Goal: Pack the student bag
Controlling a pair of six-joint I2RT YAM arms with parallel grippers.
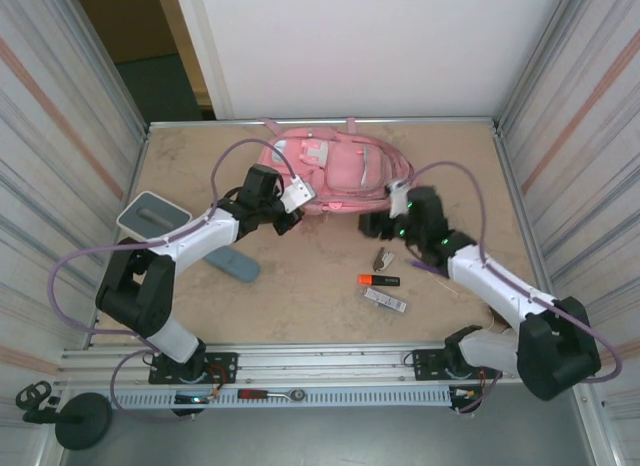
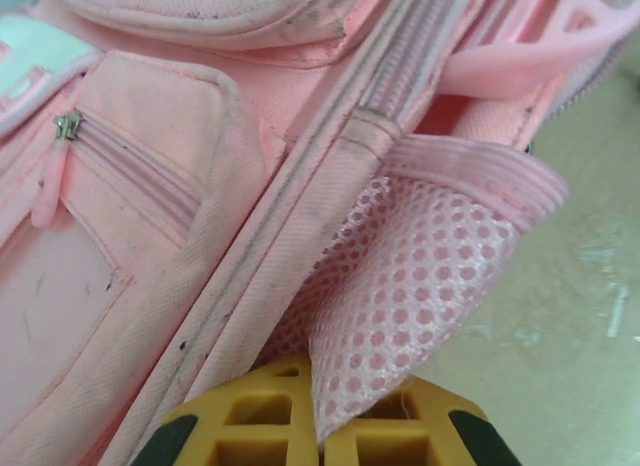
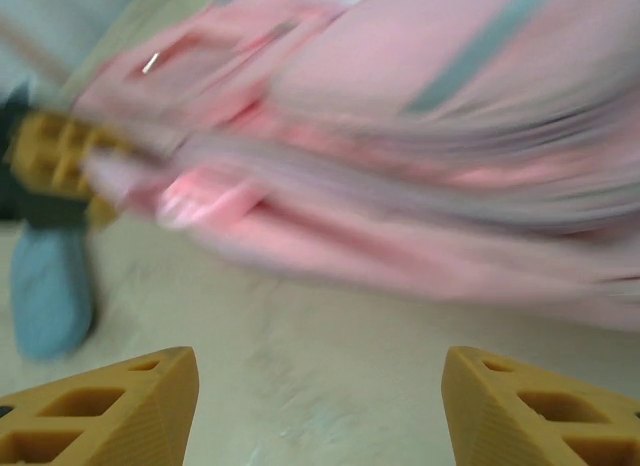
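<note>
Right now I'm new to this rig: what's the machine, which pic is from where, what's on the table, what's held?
Two robot arms are bolted at the table's near edge, each ending in a two-finger gripper. The wide picture is from a fixed camera above and behind them; the other two come from a camera on each wrist, with yellow fingers at the bottom. On the table: a pink student bag, a blue-grey pouch, a grey box, an orange marker and two small items beside it, too small to name. The left gripper looks closed on the bag's mesh side pocket. The right gripper is open and empty, near the bag; its picture is blurred.
</note>
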